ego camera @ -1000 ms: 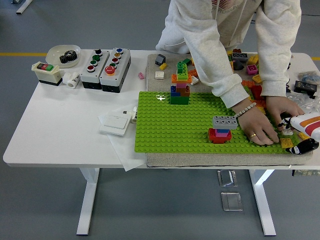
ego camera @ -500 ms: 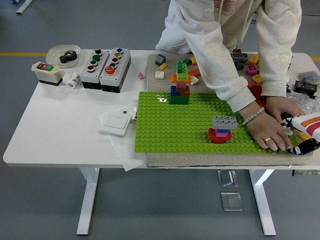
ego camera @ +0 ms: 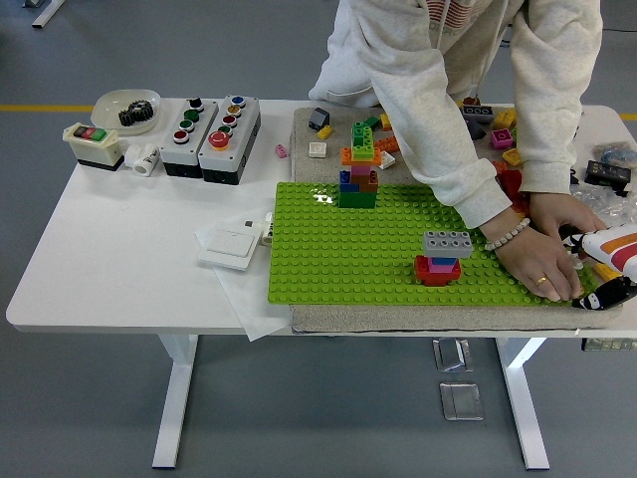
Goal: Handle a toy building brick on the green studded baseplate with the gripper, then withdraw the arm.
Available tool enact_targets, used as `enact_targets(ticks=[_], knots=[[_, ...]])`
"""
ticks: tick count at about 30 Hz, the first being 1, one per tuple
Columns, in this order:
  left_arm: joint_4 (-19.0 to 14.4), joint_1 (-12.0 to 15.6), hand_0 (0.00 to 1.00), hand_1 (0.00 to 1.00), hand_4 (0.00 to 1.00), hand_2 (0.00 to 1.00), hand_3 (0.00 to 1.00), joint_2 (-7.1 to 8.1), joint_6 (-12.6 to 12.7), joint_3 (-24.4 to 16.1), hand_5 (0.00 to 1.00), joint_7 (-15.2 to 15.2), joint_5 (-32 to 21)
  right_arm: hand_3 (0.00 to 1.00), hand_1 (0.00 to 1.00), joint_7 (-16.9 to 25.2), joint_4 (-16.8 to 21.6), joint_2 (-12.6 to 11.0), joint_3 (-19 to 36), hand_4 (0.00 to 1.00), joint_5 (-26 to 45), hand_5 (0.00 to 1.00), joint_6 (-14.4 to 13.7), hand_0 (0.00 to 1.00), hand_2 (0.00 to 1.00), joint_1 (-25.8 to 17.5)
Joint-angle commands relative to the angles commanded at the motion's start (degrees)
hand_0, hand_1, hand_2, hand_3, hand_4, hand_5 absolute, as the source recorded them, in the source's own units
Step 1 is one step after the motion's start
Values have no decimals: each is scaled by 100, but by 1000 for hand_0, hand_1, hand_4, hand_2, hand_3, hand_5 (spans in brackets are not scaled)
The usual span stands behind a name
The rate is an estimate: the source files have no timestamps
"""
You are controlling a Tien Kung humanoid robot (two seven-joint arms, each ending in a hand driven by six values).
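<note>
The green studded baseplate [ego camera: 338, 249] lies on a grey mat at the table's middle right. On it stand a tall stack of mixed bricks [ego camera: 359, 169] near the back and a small stack with a grey brick [ego camera: 447, 242] on top of a red one [ego camera: 436, 271]. A person in a white hoodie leans over from the far side. One of the person's hands [ego camera: 542, 267] presses flat on the baseplate's front right corner, and the other hand [ego camera: 562, 211] is just behind it. Only the right robot hand is in view.
Loose bricks [ego camera: 493, 129] lie on the mat behind the baseplate. The white and orange right robot hand is at the right edge. On the left are two button boxes [ego camera: 211, 124], a switch box [ego camera: 92, 144], a bowl with a gear [ego camera: 126, 108] and a white wall switch [ego camera: 231, 242].
The person's ringed hand has slid right along the baseplate's front edge to its right corner, covering the yellow brick seen there before. The stacks have not moved.
</note>
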Motion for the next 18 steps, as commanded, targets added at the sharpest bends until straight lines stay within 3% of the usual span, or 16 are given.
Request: enact_targets(ticks=[18], knots=[[0, -2, 775, 722, 588, 646, 562, 4, -5, -14, 613, 3, 22, 847, 671, -2, 0, -4, 4, 961, 29, 311, -6, 665, 763, -6]])
